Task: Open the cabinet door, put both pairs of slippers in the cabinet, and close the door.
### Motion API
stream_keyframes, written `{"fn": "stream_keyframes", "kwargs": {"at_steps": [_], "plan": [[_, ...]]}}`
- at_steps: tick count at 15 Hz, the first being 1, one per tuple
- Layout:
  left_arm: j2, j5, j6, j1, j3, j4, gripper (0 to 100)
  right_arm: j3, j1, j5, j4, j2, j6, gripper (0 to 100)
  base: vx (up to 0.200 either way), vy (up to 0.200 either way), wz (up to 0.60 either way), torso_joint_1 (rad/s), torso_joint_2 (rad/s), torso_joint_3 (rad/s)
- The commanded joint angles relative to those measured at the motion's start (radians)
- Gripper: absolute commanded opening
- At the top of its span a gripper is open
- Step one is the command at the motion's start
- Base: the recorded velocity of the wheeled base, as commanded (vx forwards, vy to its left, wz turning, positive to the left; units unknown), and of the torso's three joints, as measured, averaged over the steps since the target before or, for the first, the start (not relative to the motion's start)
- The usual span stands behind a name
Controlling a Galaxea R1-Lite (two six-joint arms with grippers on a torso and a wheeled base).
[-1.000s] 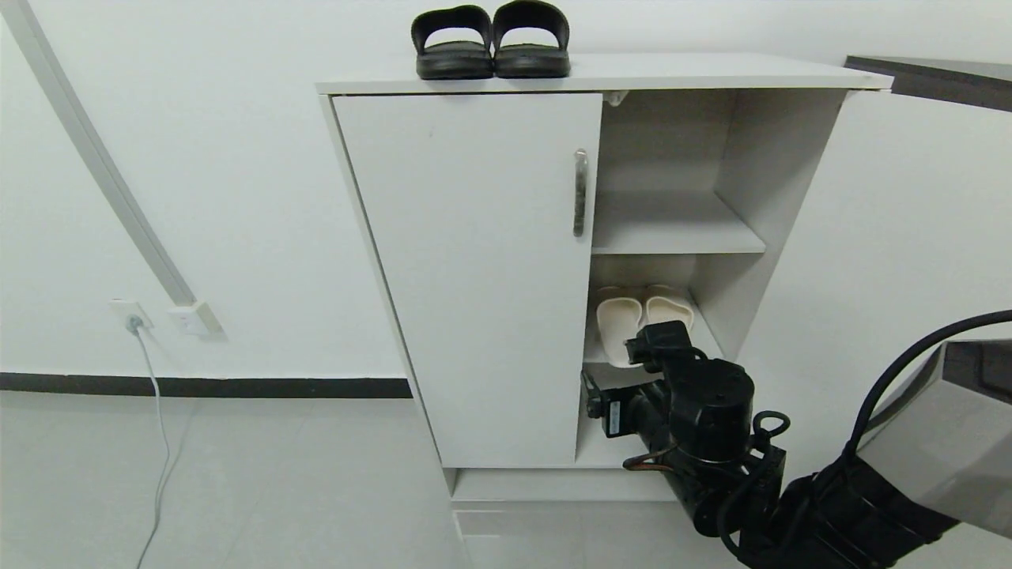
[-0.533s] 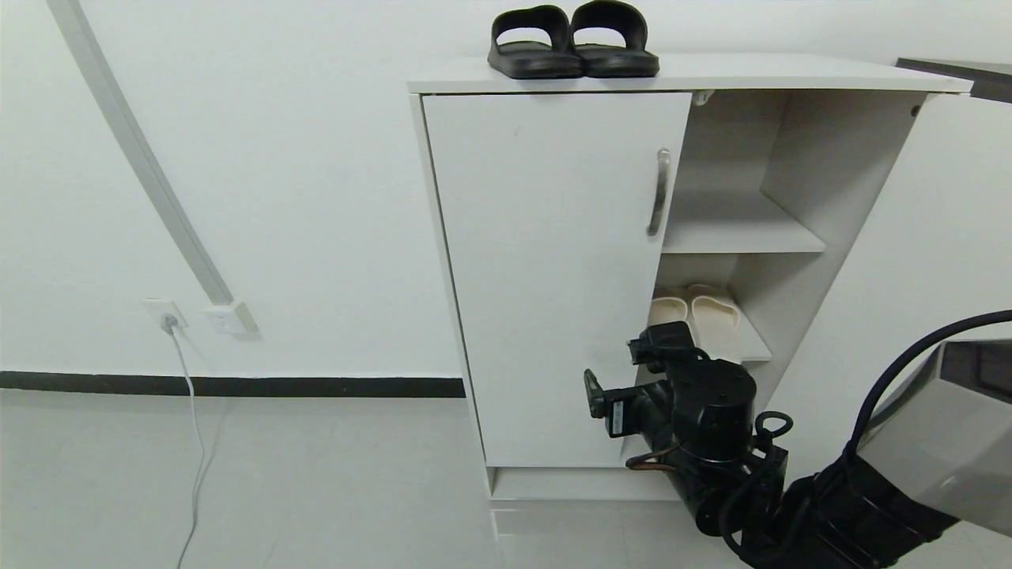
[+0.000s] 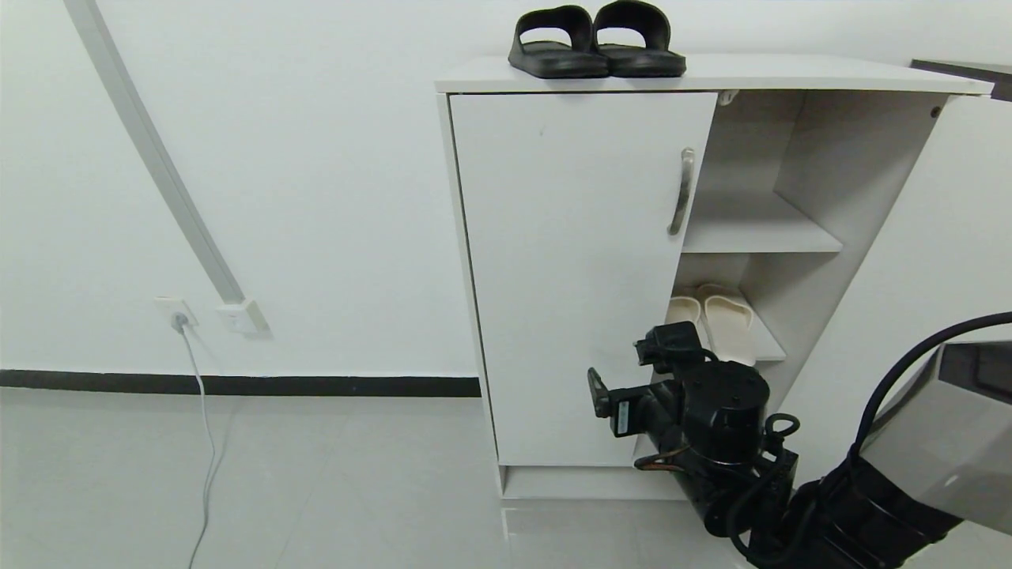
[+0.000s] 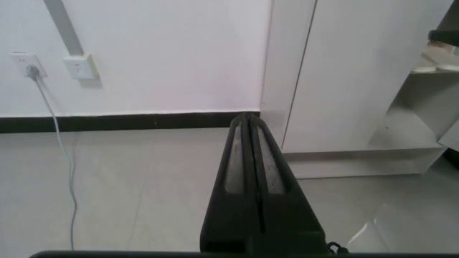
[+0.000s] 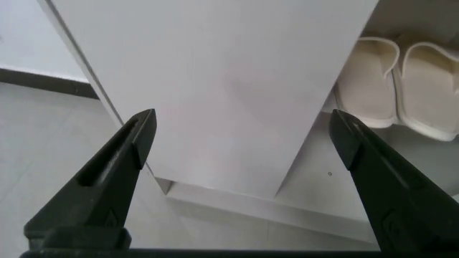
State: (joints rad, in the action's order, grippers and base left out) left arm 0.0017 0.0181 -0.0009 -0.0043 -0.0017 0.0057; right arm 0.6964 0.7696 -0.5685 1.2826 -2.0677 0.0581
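Cabinet (image 3: 791, 73) with right door (image 3: 909, 276) swung wide for loading: cream slippers (image 3: 715, 316) sit on the lower shelf, black slippers (image 3: 597, 43) on top. Right gripper (image 5: 242, 122), spread and empty, faces the closed left door (image 3: 569, 276); left gripper (image 4: 249, 123), pressed together, hangs low.

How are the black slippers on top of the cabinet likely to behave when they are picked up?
The black slippers look like moulded foam or rubber, so they are probably light and slightly bendy. They lie flat on the cabinet top, so rolling seems unlikely. They are two separate pieces: grabbing one may leave the other behind.
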Motion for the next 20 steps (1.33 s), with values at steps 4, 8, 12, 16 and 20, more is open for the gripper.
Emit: {"fn": "stream_keyframes", "kwargs": {"at_steps": [4, 8, 12, 16, 20], "plan": [[0.001, 0.000, -0.001, 0.001, 0.000, 0.000, 0, -0.008, -0.001, -0.001, 0.003, -0.002, -0.007, 100, 0.000, 0.000, 0.00, 0.000, 0.00, 0.000], [0.001, 0.000, -0.001, 0.001, 0.000, 0.000, 0, -0.014, -0.001, -0.001, 0.004, -0.003, -0.009, 100, 0.000, 0.000, 0.00, 0.000, 0.00, 0.000], [0.001, 0.000, -0.002, 0.001, 0.000, 0.000, 0, -0.014, -0.001, -0.001, 0.004, -0.005, -0.015, 100, 0.000, 0.000, 0.00, 0.000, -0.10, -0.120], [0.001, -0.013, -0.005, 0.001, 0.000, 0.000, 0, -0.014, -0.001, -0.001, 0.004, -0.005, -0.017, 100, 0.000, 0.000, 0.00, 0.018, -0.40, -0.366], [0.001, -0.012, -0.005, 0.001, 0.000, 0.000, 0, -0.014, -0.001, -0.001, 0.004, -0.006, -0.017, 100, 0.000, 0.000, 0.00, 0.079, -0.47, -0.360]]}}
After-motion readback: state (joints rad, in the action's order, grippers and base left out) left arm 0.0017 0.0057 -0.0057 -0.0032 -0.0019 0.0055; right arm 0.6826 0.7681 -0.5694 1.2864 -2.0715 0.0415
